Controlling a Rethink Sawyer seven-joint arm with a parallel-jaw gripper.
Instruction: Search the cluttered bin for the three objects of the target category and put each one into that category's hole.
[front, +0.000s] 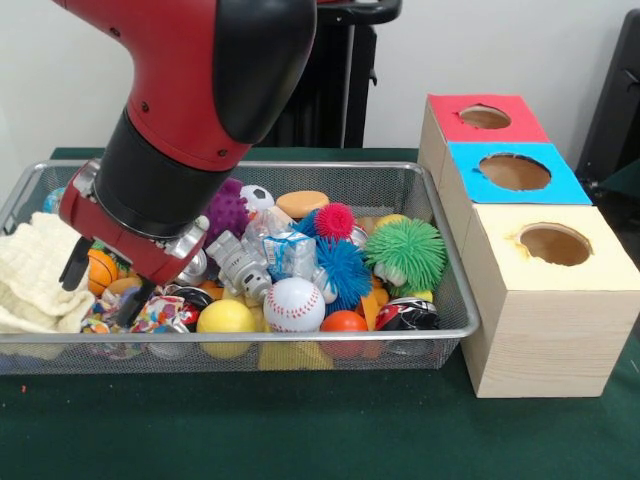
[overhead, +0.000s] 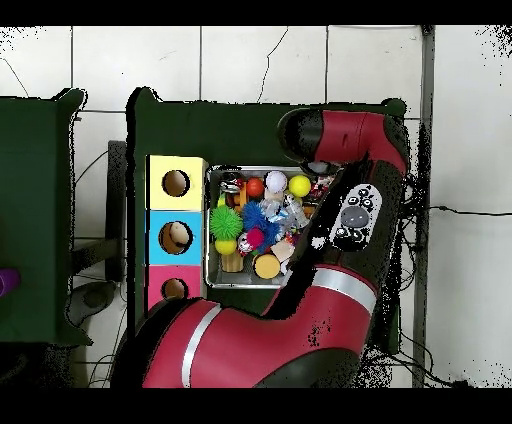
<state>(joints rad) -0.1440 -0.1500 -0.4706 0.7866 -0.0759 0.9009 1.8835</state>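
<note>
Reaching down into the left end of the silver wire-mesh bin (front: 440, 215), as the front view has it, my red and black arm (front: 190, 90) fills much of that picture, and my gripper (front: 100, 285) hangs with its two dark fingers (front: 74, 266) spread apart, pinching nothing. One finger sits just beside a small orange basketball-patterned ball (front: 101, 268), and the other points down at a patch of multicoloured speckled toy (front: 150, 312) near the bin's front wall. A cream knitted cloth (front: 35, 275) is bunched at that same end, next to my fingers. Further along the bin lie a white baseball with red stitching (front: 294, 304), a plain yellow ball (front: 225, 317), an orange ball (front: 344, 322), a green rubbery spiky ball (front: 405, 250), a blue spiky ball (front: 345, 268), a smaller pink-red spiky ball (front: 335, 220), a purple knobbly ball (front: 228, 210) and a little black-and-white football (front: 257, 196). A grey toy robot figure (front: 238, 265) lies among them. Beside the bin, touching its right end, stands a row of three wooden boxes, each with a round hole in its top: red-topped (front: 455, 125) farthest back, blue-topped (front: 560, 185) in the middle, pale-yellow-topped (front: 600, 270) nearest. From overhead my arm (overhead: 340, 290) covers the bin's right portion, so my gripper is hidden there, and I cannot tell which category is wanted.
</note>
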